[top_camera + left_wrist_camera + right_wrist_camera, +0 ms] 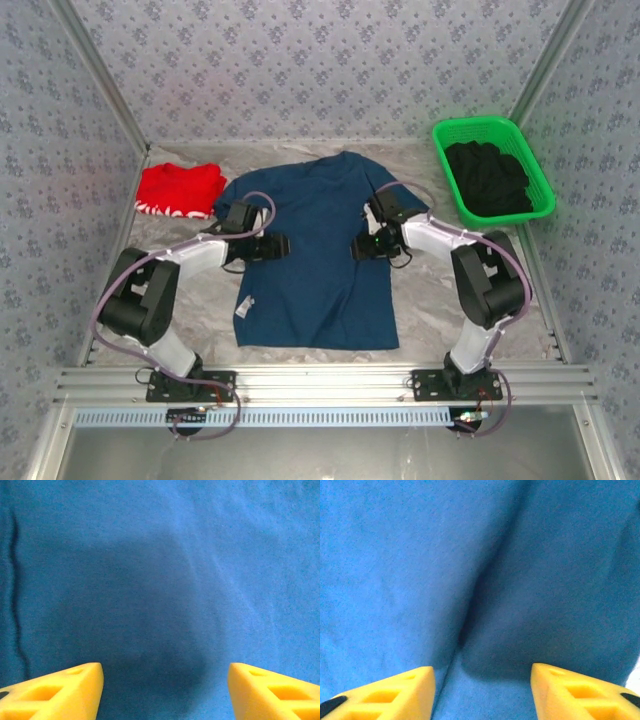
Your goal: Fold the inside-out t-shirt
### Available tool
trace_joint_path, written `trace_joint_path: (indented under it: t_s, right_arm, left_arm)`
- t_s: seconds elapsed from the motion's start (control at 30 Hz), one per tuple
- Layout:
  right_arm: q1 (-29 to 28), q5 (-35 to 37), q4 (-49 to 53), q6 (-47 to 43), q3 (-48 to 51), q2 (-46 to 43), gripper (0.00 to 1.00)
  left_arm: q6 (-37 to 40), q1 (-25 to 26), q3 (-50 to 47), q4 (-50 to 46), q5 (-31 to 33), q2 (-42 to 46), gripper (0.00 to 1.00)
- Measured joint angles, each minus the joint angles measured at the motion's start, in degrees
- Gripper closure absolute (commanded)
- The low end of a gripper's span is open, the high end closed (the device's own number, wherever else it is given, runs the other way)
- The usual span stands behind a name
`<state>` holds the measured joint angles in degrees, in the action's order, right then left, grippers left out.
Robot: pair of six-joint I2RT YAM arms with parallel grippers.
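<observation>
Jaws of our left gripper [165,670] and of our right gripper [482,669] both stand spread apart, and we see them just above the inside-out t-shirt [315,285], which lies flat in the middle of the table [420,305].

t-shirt [315,275] flat mid-surface [440,300], left gripper [283,246] over its left half, right gripper [357,246] over its right half, folded garment [180,190] just beside its left sleeve, basket [475,124] far right, clothes [488,180] in it
</observation>
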<state>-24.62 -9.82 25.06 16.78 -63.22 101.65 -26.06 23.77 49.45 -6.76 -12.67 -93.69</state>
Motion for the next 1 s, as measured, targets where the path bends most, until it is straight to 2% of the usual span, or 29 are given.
trace_joint_path:
  t_s: [0.33, 0.5, 0.63, 0.73, 0.8, 1.0]
  right_arm:
    - [7.8, 3.56, 3.52, 2.34, -1.25, 2.62, 0.54]
    - [12.72, 6.32, 6.05, 1.53, -7.1, 5.4, 0.54]
    - [13.57, 7.52, 6.03, 0.07, -10.01, 5.07, 0.5]
    - [12.87, 7.06, 5.57, -0.79, -8.24, 1.57, 0.49]
    - [12.46, 5.79, 4.68, -0.94, -5.33, -2.1, 0.48]
    - [12.09, 2.84, 4.39, -0.92, -0.59, -6.51, 0.48]
  left_arm:
    - [0.04, 5.16, -0.04, 4.13, -0.63, -3.69, 0.31]
    - [1.11, 8.37, 1.36, 4.85, 0.61, -4.24, 0.29]
    - [4.85, 11.8, 1.01, 4.79, 3.37, -1.38, 0.28]
    - [10.8, 18.73, -1.33, 5.38, 4.57, 5.05, 0.3]
    - [14.84, 25.14, -3.15, 5.55, 4.33, 9.14, 0.32]
    - [24.17, 38.88, -8.13, 3.3, 4.15, 14.56, 0.31]
